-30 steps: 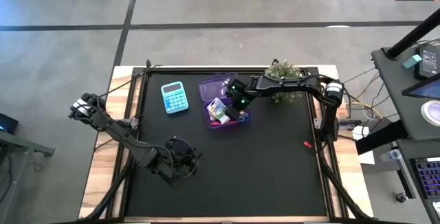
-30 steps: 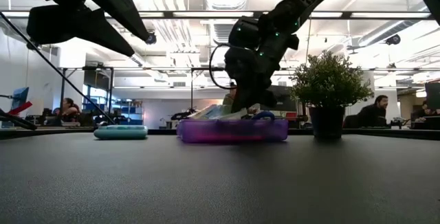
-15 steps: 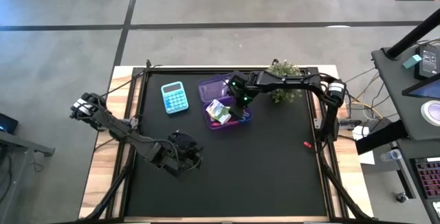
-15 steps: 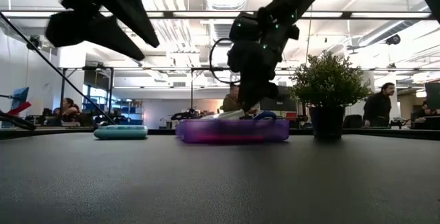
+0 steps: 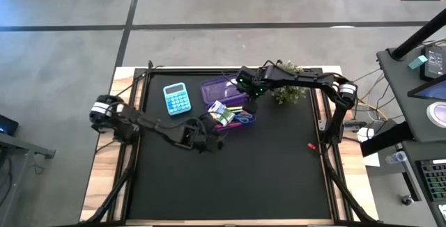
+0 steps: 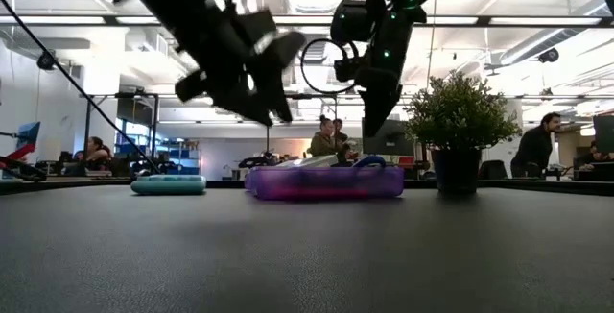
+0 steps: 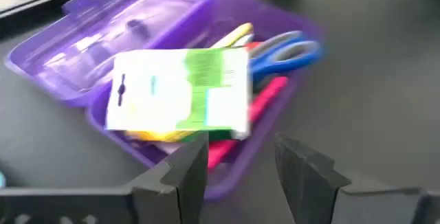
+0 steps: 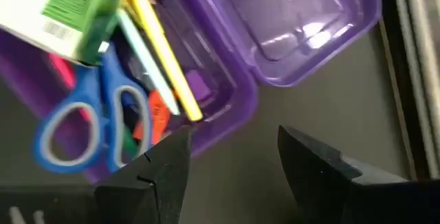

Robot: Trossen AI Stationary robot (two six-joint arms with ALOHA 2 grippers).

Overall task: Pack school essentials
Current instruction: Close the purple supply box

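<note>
An open purple pencil box (image 5: 235,124) stands at the table's far middle, its clear lid (image 5: 217,88) lying flat behind it. Inside lie blue-handled scissors (image 7: 285,49), yellow and pink pens (image 8: 161,59) and, resting on top of them, a green-and-white packet (image 7: 182,93). My left gripper (image 7: 240,162) hovers open just on the near-left side of the box, pointing at it. Above the box's far right part, my right gripper (image 8: 234,155) hangs open with nothing between its fingers.
A teal calculator (image 5: 175,99) lies left of the box. A potted plant (image 5: 288,82) stands at the far right, close beside my right arm. A small red item (image 5: 311,145) lies near the right edge. People show in the room behind the table.
My left gripper has swung from the near-left part of the table toward the far right, up to the box. My right gripper has risen out of the box and drawn back toward the far edge. The box and its contents have stayed in place.
</note>
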